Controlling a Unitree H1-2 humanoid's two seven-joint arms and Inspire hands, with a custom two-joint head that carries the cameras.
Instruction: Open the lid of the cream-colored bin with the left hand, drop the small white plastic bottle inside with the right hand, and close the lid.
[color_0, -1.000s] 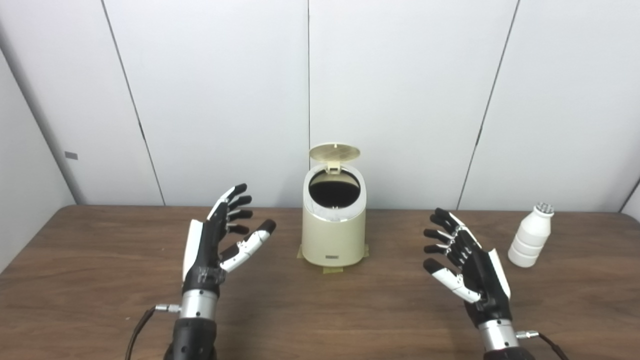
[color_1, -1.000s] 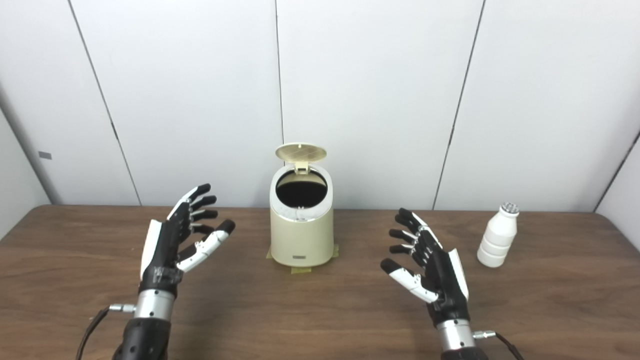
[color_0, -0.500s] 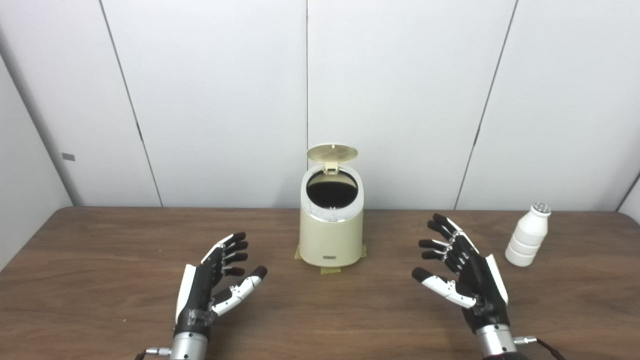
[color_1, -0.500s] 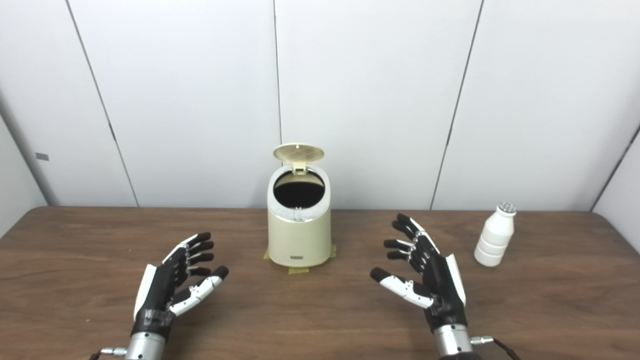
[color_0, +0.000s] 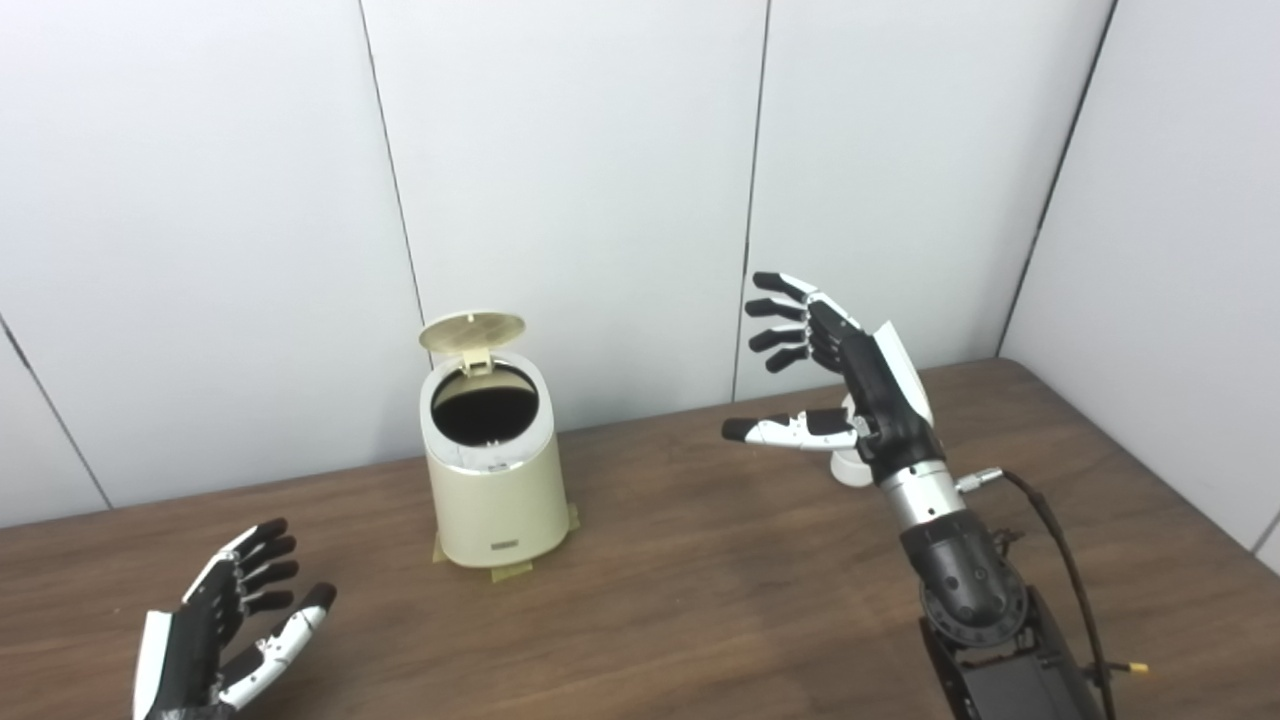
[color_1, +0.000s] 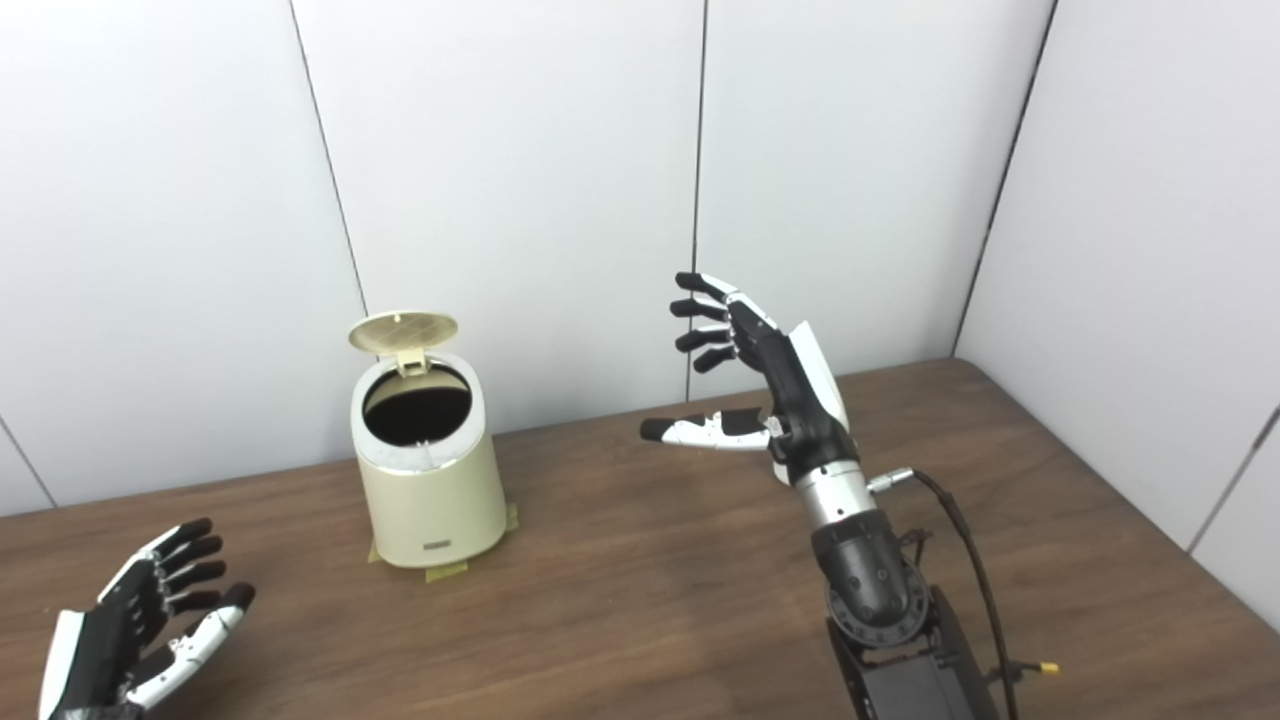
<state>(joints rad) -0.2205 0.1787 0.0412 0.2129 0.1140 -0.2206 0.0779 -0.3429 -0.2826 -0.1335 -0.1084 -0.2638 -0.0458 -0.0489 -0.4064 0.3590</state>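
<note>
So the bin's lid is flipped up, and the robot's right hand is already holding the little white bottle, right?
Not quite. The bin does have its lid flipped up, but the right hand holds nothing: its fingers are spread apart in the air. The left eye view shows a bit of the white bottle standing on the table behind that hand, mostly hidden by it.

Cream bin (color_0: 495, 480) upright on table, lid (color_0: 472, 331) open; white bottle (color_0: 850, 465) mostly hidden behind right hand.
</note>
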